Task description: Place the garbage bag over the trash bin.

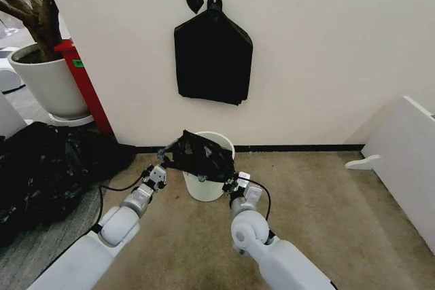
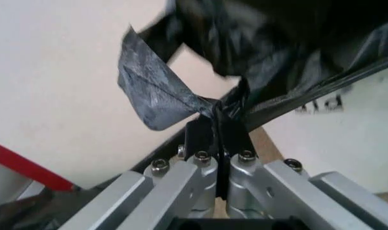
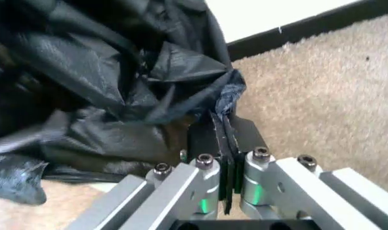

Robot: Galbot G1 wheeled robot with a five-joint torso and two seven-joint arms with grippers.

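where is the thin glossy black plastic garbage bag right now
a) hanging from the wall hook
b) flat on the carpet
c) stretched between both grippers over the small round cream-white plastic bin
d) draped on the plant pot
c: the left gripper and right gripper each pinch an edge of the garbage bag, spread above the bin.

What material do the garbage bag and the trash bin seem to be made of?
The garbage bag looks like thin glossy black plastic film: it wrinkles and gleams where each gripper pinches it. The trash bin seems to be smooth cream-white plastic, probably rigid, with an even wall.
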